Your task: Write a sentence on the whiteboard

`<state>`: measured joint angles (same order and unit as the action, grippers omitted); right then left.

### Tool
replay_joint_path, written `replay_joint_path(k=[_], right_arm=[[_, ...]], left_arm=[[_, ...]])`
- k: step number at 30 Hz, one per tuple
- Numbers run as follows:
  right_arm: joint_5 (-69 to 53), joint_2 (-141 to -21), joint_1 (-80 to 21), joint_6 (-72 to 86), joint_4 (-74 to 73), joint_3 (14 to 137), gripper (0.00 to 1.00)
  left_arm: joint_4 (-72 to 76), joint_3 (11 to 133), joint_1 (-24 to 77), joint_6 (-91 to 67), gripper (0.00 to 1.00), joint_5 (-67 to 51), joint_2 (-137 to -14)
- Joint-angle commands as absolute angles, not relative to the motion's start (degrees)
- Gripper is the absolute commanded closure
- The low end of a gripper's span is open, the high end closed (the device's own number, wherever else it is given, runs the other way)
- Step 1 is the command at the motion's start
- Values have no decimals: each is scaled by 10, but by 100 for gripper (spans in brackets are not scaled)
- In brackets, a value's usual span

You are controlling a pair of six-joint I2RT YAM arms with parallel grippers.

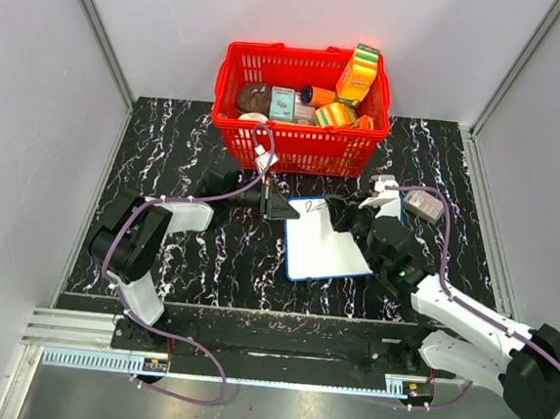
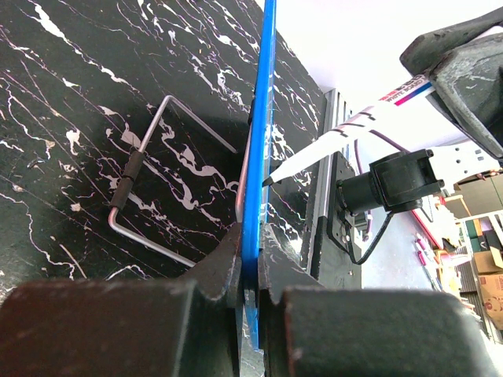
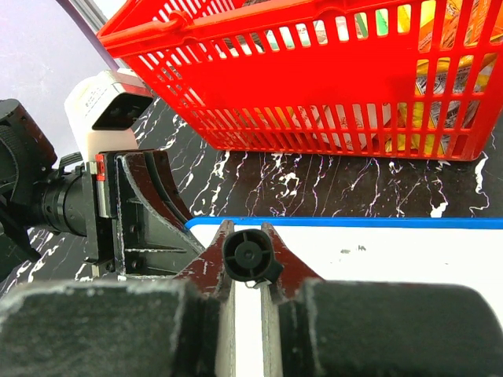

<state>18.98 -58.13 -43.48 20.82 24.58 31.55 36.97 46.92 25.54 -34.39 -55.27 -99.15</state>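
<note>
the right gripper (image 3: 250, 263) is clamped on the marker (image 2: 346, 137), tip by the far-left corner of the whiteboard (image 1: 321, 247), right beside the left gripper (image 2: 250, 236) pinching its rim, so writing likely heads right

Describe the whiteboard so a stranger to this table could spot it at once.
Find the red plastic slatted basket at the far side of the black marbled table. Directly in front of it sits the flat white rectangular board with a thin blue rim. It is the only plain white panel on the dark top, and the left gripper clamps its edge.
</note>
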Motion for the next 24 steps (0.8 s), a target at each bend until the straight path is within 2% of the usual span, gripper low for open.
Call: replay_joint_path(k=[1, 11, 24], right_arm=[[210, -570, -438, 207, 241, 306, 100], [232, -545, -438, 210, 229, 290, 100], [196, -553, -438, 218, 236, 283, 100]], left_arm=[[390, 487, 254, -287, 100, -544, -995], [390, 487, 254, -288, 100, -545, -995], [388, 490, 253, -287, 100, -547, -996]])
